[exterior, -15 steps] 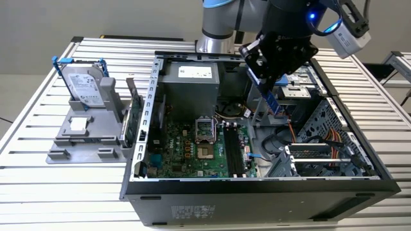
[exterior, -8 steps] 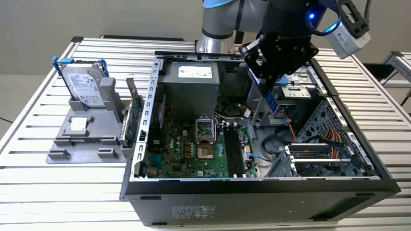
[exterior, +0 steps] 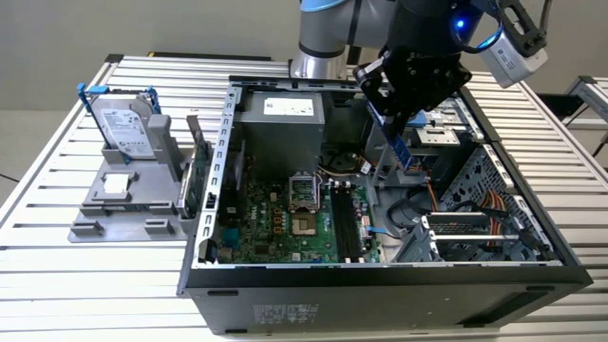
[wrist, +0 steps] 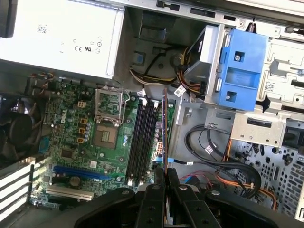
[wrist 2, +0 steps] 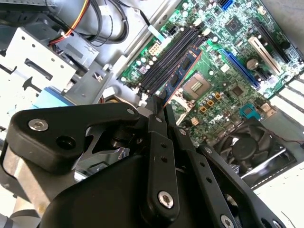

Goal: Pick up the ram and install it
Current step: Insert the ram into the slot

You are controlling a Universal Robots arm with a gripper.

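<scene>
1. Exterior view, far left: hard drive (exterior: 127, 127) upright on grey stand (exterior: 114, 214), beside case (exterior: 380, 278).
2. Mid: motherboard (exterior: 275, 217) w/ black slots (exterior: 344, 222), inside case.
3. Right: gripper (exterior: 398, 132) clamped on ram (exterior: 404, 153), held on edge in air over case. In first wrist view ram (wrist 2: 183, 73) (wrist: 165, 124) sits edge-on right of slots; in second its chip face shows.

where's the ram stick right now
The ram is pinched in the claw, hanging over the open computer case, toward the exterior view's right of the black memory slots.
</scene>
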